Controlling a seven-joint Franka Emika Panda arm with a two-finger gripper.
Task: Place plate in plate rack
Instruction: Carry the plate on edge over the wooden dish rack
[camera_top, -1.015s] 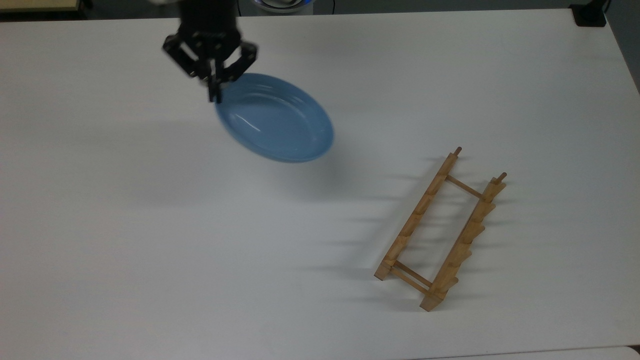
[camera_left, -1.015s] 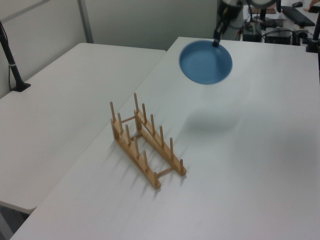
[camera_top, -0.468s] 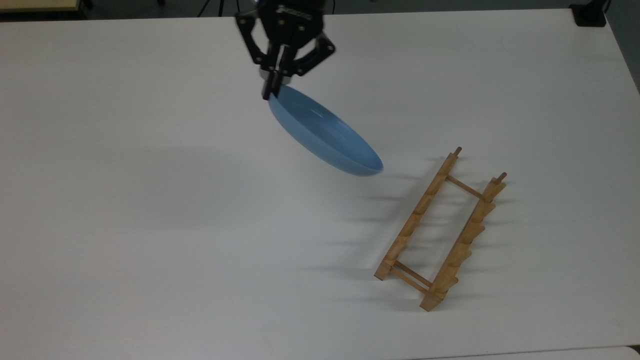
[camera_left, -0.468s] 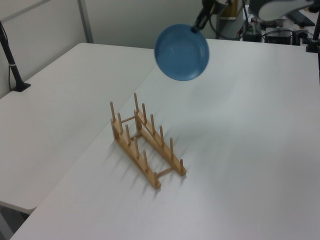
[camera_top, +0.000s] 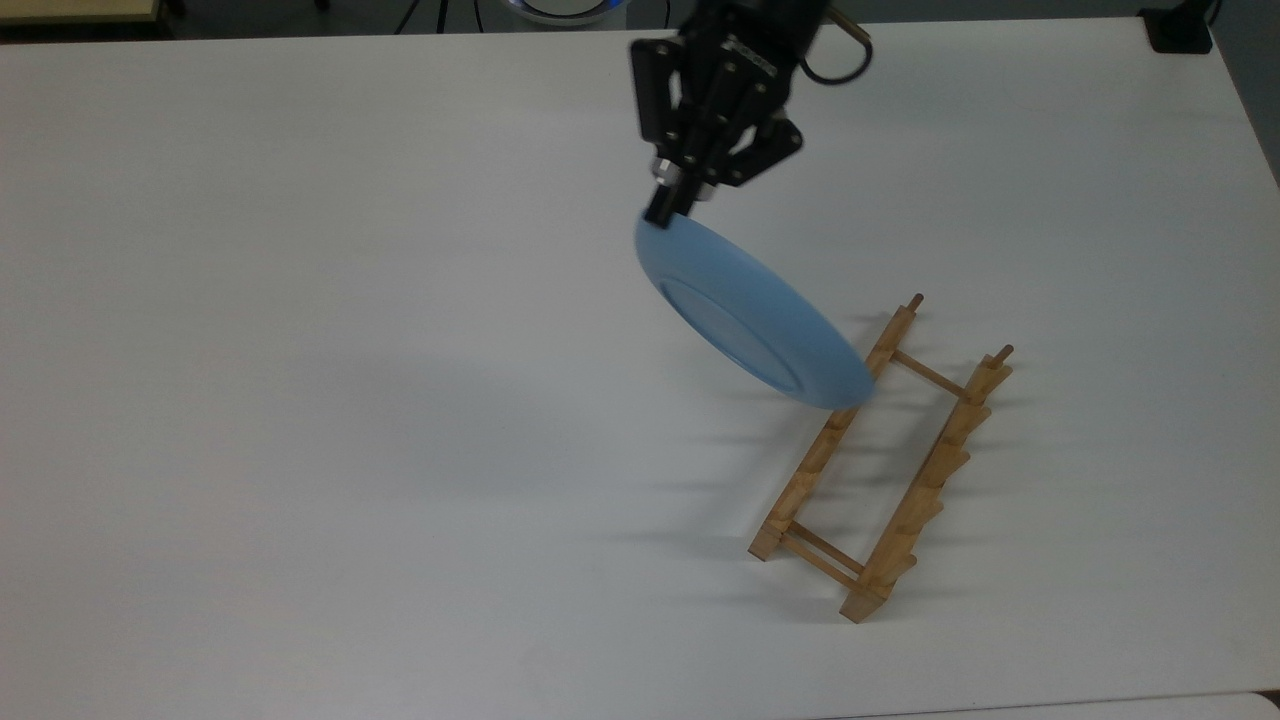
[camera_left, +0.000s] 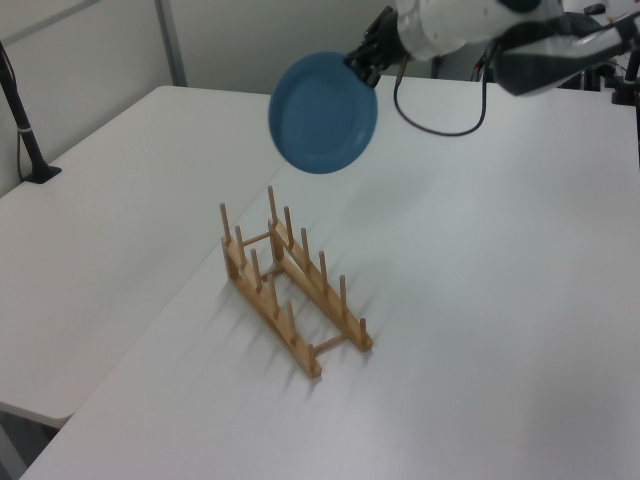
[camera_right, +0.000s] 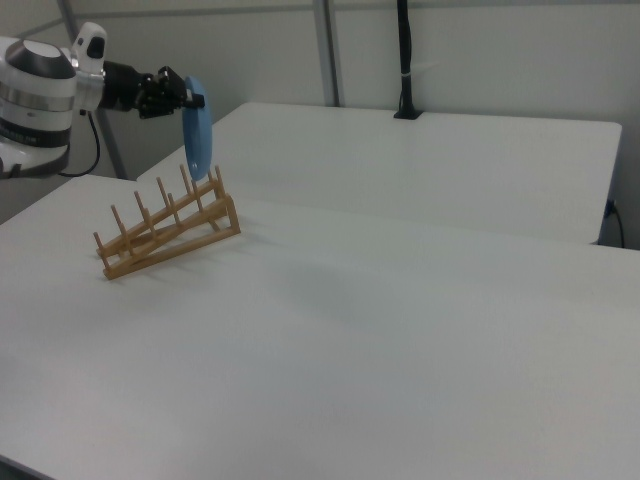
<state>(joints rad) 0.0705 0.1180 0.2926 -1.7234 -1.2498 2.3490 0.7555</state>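
Note:
My gripper is shut on the rim of the light-blue plate, which hangs in the air tilted nearly on edge, its underside with the foot ring showing in the top view. In the left view the plate floats above and behind the far end of the light-wood plate rack, held by the gripper at its upper right rim. The right view has the plate edge-on just above the rack. In the top view the plate's lower edge overlaps the rack at its upper end.
The rack stands on a wide white table. A second white table adjoins it on the left view's left, with a black post clamped to it. A black cable loops from the arm.
The gripper has carried the plate across the table toward the rack, to the top view's right. The plate has turned from a clear slant, face up, to almost on edge, underside now showing from above.

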